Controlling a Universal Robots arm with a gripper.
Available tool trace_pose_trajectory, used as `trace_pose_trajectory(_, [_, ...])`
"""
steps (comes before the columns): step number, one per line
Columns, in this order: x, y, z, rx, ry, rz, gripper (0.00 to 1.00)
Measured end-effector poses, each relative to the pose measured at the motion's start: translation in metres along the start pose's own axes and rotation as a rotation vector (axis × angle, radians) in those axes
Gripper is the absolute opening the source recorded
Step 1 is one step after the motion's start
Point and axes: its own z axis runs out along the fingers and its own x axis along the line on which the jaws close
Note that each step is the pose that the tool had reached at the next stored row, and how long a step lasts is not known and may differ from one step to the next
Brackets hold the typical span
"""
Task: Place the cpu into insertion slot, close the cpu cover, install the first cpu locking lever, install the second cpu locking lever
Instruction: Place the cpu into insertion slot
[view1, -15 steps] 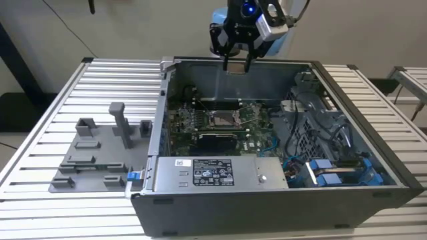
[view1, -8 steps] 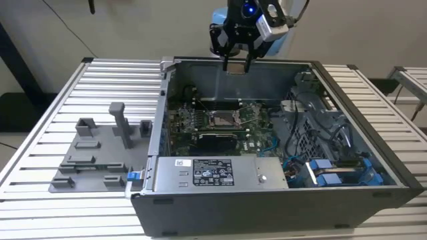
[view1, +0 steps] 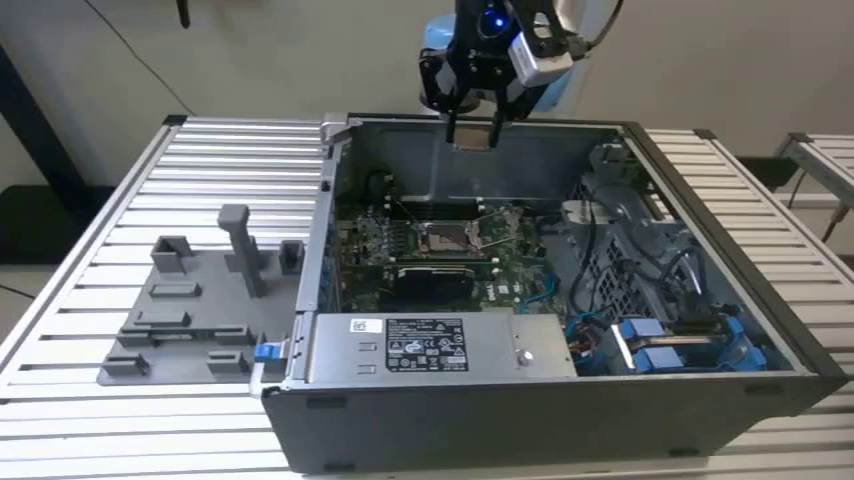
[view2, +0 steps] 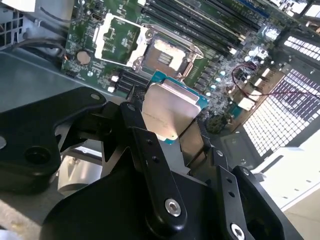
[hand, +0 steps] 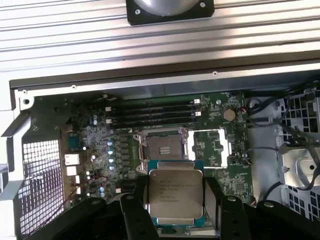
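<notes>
The gripper (view1: 473, 130) was clamped on the chip (hand: 176, 192), gripping it by two opposite edges above the open case (view1: 747, 330). The bare socket (hand: 162, 146) lay well below the fingers, a little ahead of them, with the cover (hand: 212, 147) swung open just beside it. A good placement would likely need the chip kept level, its edges squared to the socket frame, and a straight descent with no sliding. The case's back wall (view1: 467, 180) stood near the fingers. Above the socket the room looked open.
</notes>
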Motion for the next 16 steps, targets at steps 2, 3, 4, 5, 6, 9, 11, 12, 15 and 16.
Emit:
trace_pose_trajectory(2, [0.0,-0.0001,0.0011,-0.0004,-0.0018,0.02,0.54])
trace_pose_trajectory(3, [0.0,-0.0001,0.0015,-0.0006,-0.0027,0.03,0.54])
trace_pose_trajectory(4, [0.0,-0.0001,0.0017,-0.0007,-0.0037,0.041,0.54])
trace_pose_trajectory(5, [0.0,-0.0001,0.0019,-0.0009,-0.0046,0.052,0.54])
trace_pose_trajectory(6, [0.0,-0.0002,0.0021,-0.0011,-0.0057,0.064,0.54])
trace_pose_trajectory(9, [-0.0001,-0.0002,0.003,-0.0019,-0.0088,0.098,0.54])
trace_pose_trajectory(11, [-0.0001,-0.0002,0.0035,-0.0023,-0.0107,0.119,0.54])
trace_pose_trajectory(12, [-0.0001,-0.0002,0.0036,-0.0023,-0.0114,0.127,0.54])
trace_pose_trajectory(15, [-0.0001,-0.0002,0.0043,-0.0028,-0.0134,0.15,0.54])
trace_pose_trajectory(16, [-0.0001,-0.0002,0.0043,-0.0027,-0.0136,0.153,0.54])
